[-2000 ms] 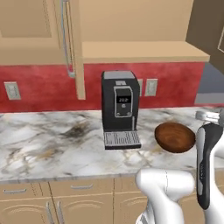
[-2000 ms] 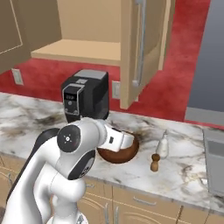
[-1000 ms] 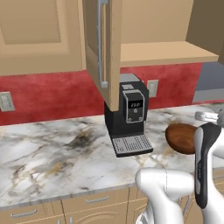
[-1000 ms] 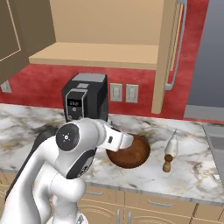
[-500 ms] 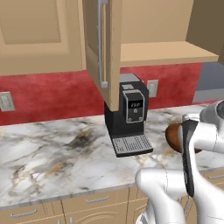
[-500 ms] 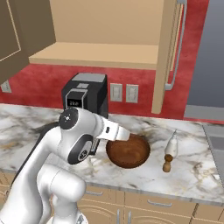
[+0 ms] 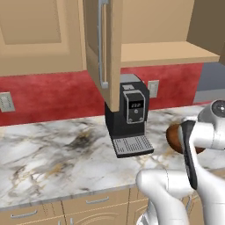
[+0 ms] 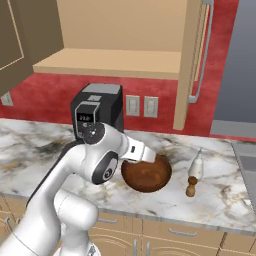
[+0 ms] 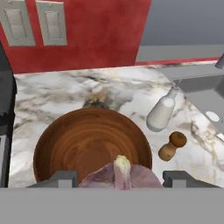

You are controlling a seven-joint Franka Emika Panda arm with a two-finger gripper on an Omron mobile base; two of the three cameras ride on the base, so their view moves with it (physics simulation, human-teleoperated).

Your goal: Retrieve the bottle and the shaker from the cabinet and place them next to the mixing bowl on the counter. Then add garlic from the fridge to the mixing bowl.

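Garlic (image 9: pixel 123 175) pinched in gripper (image 9: pixel 120 178) over mixing bowl (image 9: pixel 83 140); base views hide grip.

No word, label or brand can be read anywhere. The one candidate — the small lit display on the front of the black coffee machine (image 7: pixel 134 105) — shows only small light marks on a dark panel (too small to make out digits), and in the right base view its panel is equally illegible.
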